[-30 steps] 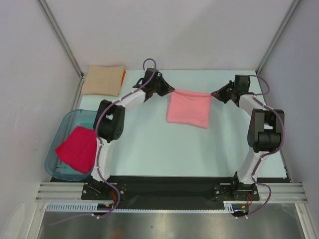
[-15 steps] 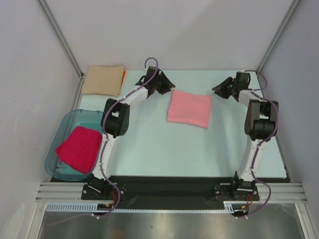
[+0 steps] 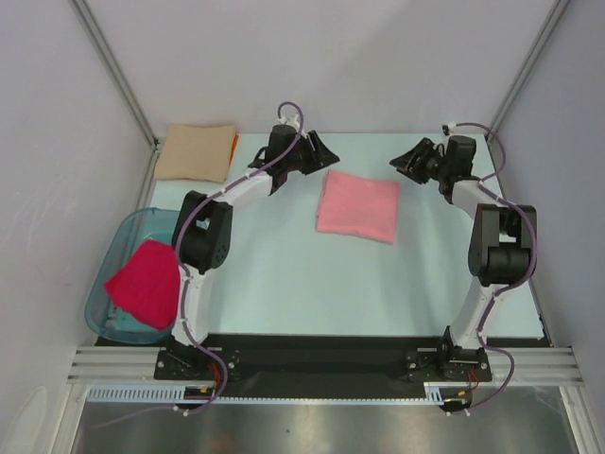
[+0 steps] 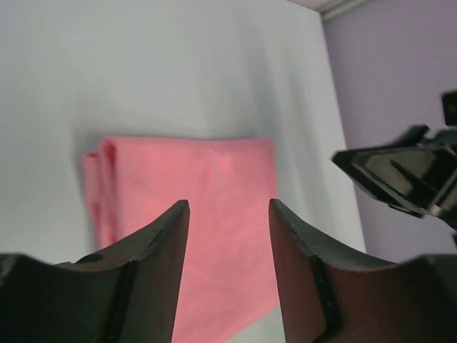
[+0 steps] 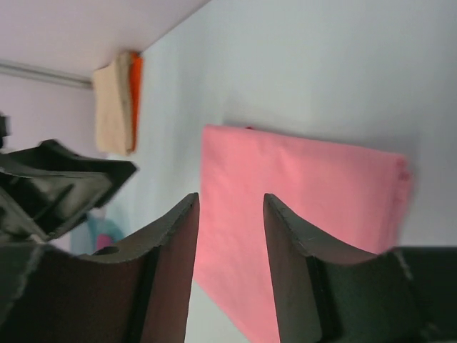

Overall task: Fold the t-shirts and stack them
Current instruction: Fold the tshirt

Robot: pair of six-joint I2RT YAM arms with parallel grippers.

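The salmon-pink shirt [image 3: 357,206] lies folded into a flat rectangle on the pale bench [image 3: 284,265], toward the far middle. It sits between the two hands and a little nearer to the arm bases than either of them.

The left hand [image 3: 324,155] hangs just beside the shirt's far left corner. Its two fingers [image 4: 161,264] are spread apart with nothing between them. Its own camera looks through the gap onto the shirt lying below, apart from the fingertips. The layered fold edge shows on the left side of that view.

The right hand [image 3: 401,160] hangs just beside the far right corner. It is likewise spread wide and empty, and the shirt shows flat on the bench through the gap between its fingers. Neither hand touches the cloth. The two hands face each other across the shirt's far edge.

Four shirts can be counted, one of each colour. Besides the salmon-pink one, a tan shirt [image 3: 195,151] lies folded at the far left corner of the bench. An orange shirt [image 3: 233,144] lies under it, with only a thin edge showing on its right side. These two form one stack, well apart from the left hand. A crimson shirt [image 3: 146,282] lies crumpled in the single teal tub [image 3: 106,284] at the left edge of the bench, spilling over the tub's rim near the left arm.
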